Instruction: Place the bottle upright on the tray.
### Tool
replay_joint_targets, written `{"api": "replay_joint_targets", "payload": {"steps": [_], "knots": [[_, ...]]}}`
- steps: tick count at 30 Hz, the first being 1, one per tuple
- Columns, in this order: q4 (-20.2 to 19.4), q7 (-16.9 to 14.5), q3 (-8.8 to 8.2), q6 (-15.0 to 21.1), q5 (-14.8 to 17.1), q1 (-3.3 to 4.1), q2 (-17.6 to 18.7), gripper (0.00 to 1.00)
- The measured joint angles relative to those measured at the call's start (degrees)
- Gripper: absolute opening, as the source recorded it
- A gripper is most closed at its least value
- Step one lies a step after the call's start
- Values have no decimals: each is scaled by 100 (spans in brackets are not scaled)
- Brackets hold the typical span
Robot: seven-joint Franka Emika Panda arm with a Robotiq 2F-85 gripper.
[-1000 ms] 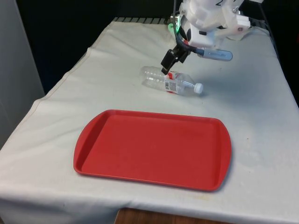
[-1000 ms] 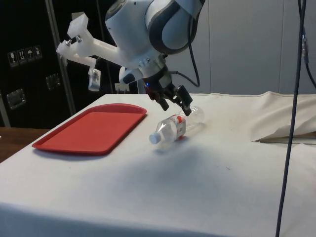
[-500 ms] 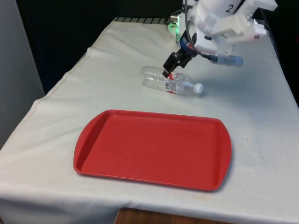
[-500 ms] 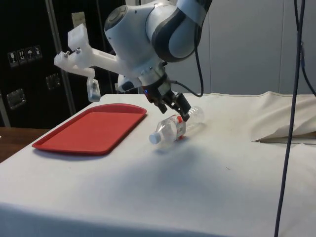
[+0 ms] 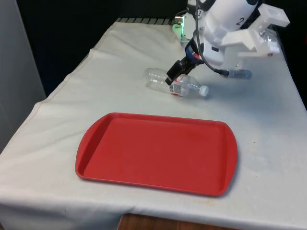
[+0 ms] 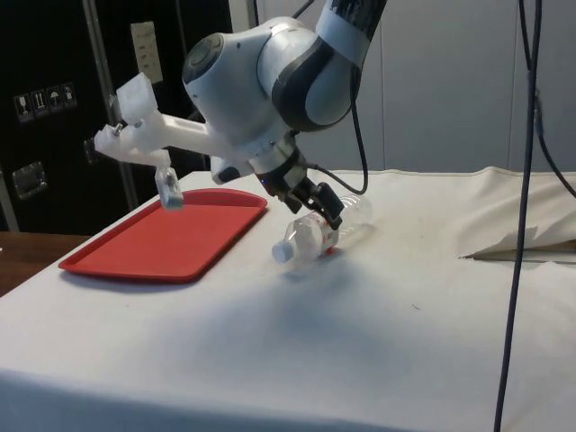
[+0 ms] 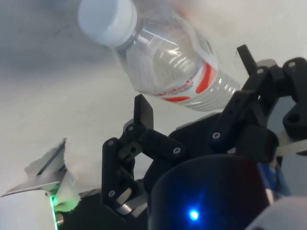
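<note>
Red tray (image 5: pixel 158 155) lies near the clear bottle (image 5: pixel 184 86), which rests on its side on the cloth beyond it. Gripper (image 5: pixel 173 76), fingers spread, straddles the bottle's labelled middle: approach step; closing comes next.

The tool (image 5: pixel 174 78) hides the middle of the bottle (image 5: pixel 188 88).

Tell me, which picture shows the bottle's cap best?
The wrist view: the white cap sits close and unobstructed on the bottle. The front view shows the cap small, pointing toward that view's right. The side view shows it small too, beside the gripper.
</note>
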Motion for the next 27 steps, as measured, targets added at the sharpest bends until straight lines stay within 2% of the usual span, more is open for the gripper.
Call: {"api": "replay_joint_targets", "payload": {"steps": [14, 27], "knots": [[97, 57, 34, -155, -269, 17, 264, 100], [115, 63, 46, -201, -269, 29, 286, 100]]}}
